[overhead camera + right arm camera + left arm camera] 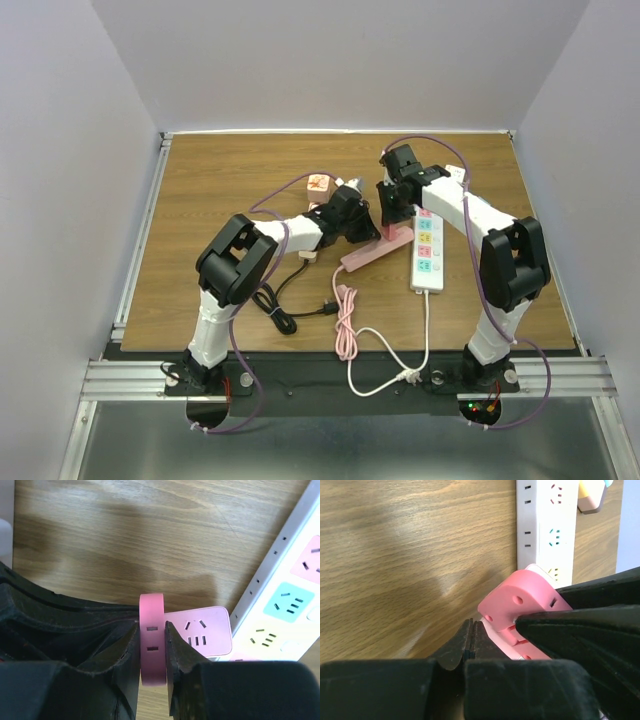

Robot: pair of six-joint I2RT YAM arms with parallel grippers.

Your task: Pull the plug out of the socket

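Right gripper jaws pinch pink plug edge-on, against pink socket strip. Left-wrist view alone shows left gripper jaws closed beside that strip; white strip alongside on worktop.

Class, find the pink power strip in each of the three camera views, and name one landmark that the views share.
Top external: the pink power strip lies mid-table, slanted, just left of the white power strip.
Left wrist: right of centre, against a black finger.
Right wrist: bottom centre, with a pink edge clamped between the fingers.
Shared landmark: the white power strip with coloured sockets.
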